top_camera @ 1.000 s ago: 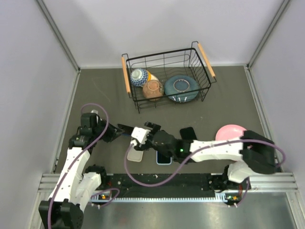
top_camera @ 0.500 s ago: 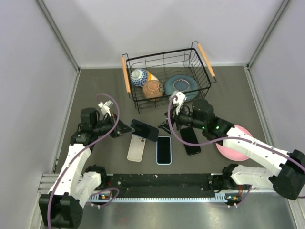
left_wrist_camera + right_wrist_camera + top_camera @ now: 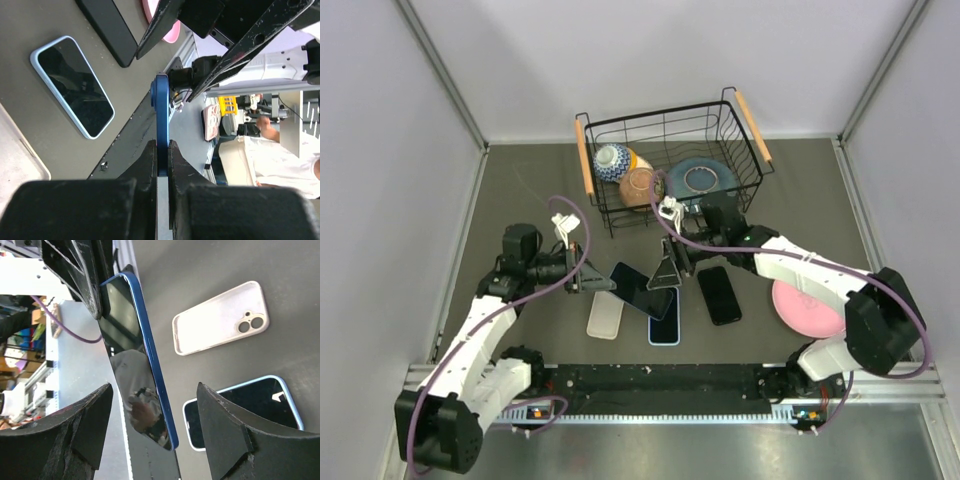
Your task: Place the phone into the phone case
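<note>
My left gripper is shut on the near end of a dark blue phone and holds it tilted above the table. In the left wrist view the phone stands edge-on between the fingers of that gripper. My right gripper is open, its jaws either side of the phone's far end without touching it; the right wrist view shows the phone between them. The white phone case lies open side up on the table below, also in the right wrist view.
A light-blue-edged phone lies beside the case, partly under the held phone. A black phone lies to its right, then a pink plate. A wire basket with bowls and a plate stands behind.
The right arm swung back from the left to the middle and now straddles the phone's far end, open. The left gripper carried the phone a little right and toward the near edge.
</note>
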